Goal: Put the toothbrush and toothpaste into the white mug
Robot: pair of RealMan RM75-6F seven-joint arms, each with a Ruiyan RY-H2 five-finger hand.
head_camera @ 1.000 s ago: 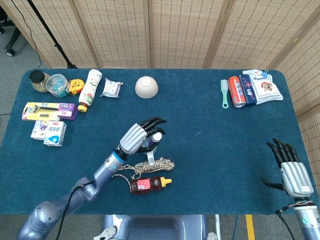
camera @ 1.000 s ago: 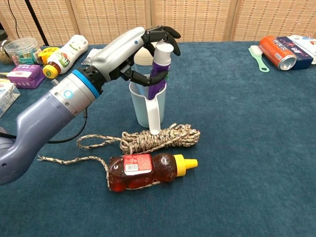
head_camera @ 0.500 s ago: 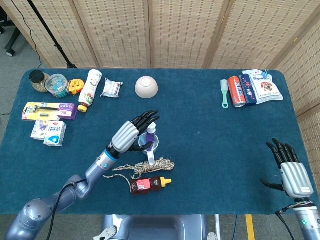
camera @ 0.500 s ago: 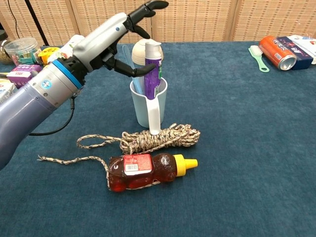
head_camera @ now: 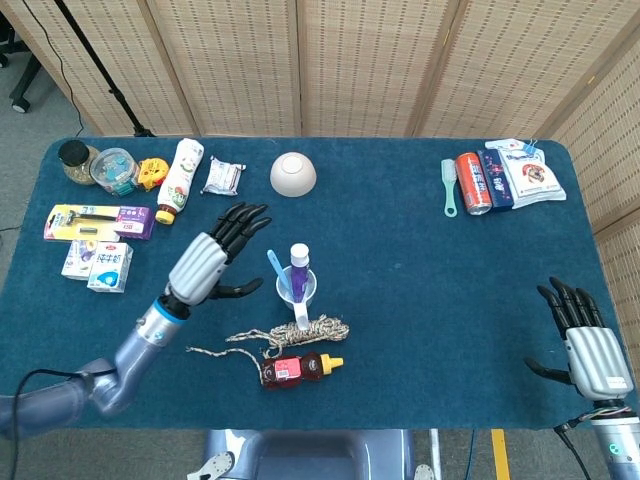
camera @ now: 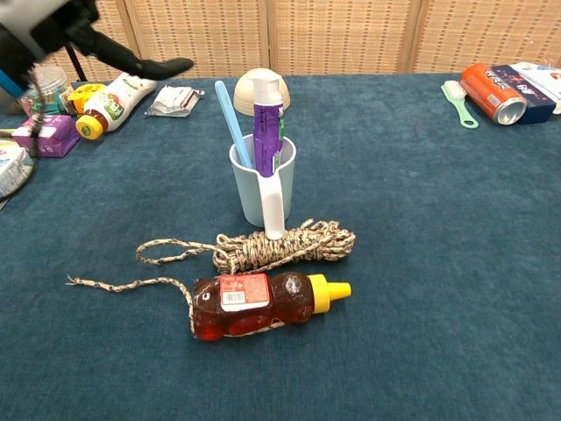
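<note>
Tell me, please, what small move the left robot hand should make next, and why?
Probably just draw the left robot hand further back to rest. The toothbrush and toothpaste both stand inside the white mug, and the hand is open, holding nothing, apart from the mug, so nothing seems left to place.

The left hand (head_camera: 212,258) is raised, its fingers spread apart and holding nothing. The right hand (head_camera: 590,345) is also empty, fingers apart and pointing level toward the back of the table.
</note>
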